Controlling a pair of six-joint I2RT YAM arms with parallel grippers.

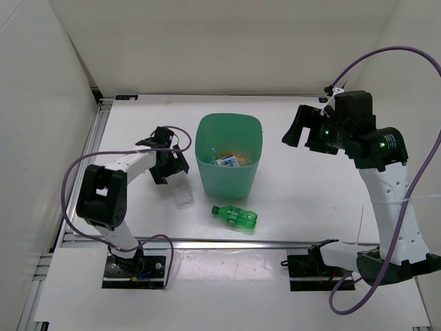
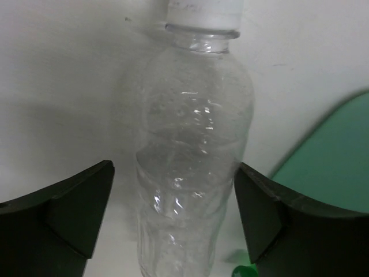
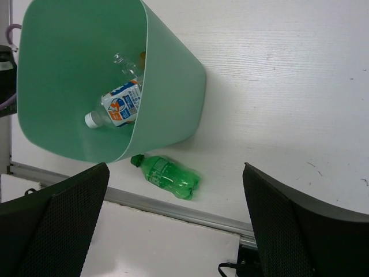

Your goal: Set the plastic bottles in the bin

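The green bin (image 1: 204, 169) stands mid-table, and a blue-labelled bottle (image 3: 118, 107), a clear bottle (image 3: 123, 64) and a bit of orange (image 3: 142, 57) lie inside it. A clear bottle with a white cap (image 2: 190, 144) lies on the table left of the bin. My left gripper (image 2: 173, 170) is open and low over it, one finger on each side of its body. A green bottle (image 1: 234, 217) lies on its side in front of the bin. My right gripper (image 1: 298, 129) hangs open high to the right of the bin, with nothing in it.
A metal rail (image 1: 207, 241) runs along the table's near edge, just past the green bottle. White walls enclose the left, back and right sides. The bin's side (image 2: 328, 156) is close to the right of my left fingers.
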